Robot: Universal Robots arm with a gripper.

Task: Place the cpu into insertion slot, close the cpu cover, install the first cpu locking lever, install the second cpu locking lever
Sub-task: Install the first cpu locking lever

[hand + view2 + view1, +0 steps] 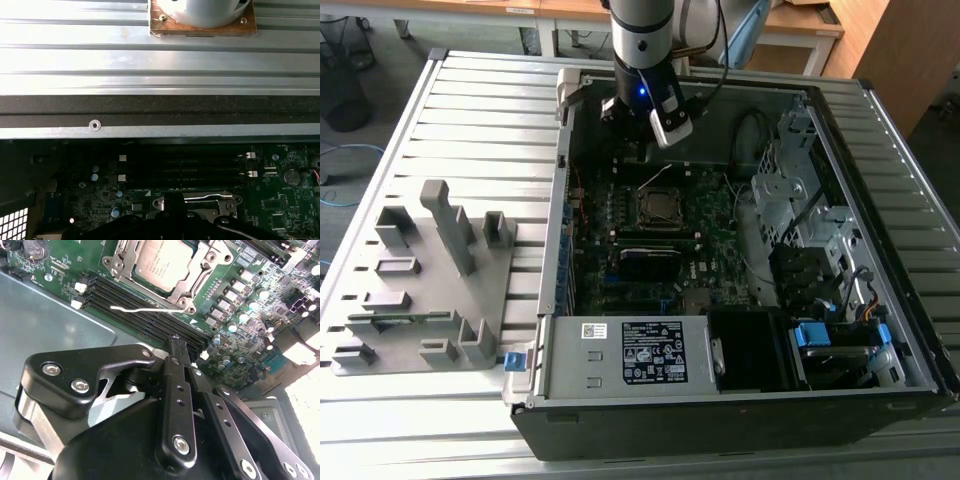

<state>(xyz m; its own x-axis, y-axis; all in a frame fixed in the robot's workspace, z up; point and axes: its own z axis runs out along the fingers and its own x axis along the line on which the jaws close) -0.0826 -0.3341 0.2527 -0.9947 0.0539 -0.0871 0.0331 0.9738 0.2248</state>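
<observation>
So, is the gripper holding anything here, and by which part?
Nothing. The gripper has its fingers shut together, empty, near the cpu, which lies under the cpu cover.

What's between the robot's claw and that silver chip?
In the second wrist view, long black memory slots and a thin metal lever lie between the gripper and the cpu.

The white label [635, 352] on the power supply [563, 362] carries print — none of it legible.

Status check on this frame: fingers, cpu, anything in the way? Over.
Gripper fingers shut, empty, near the memory slots. Cpu seated, cpu cover down over it. One thin lever lying across the slots, apparently unlatched.
</observation>
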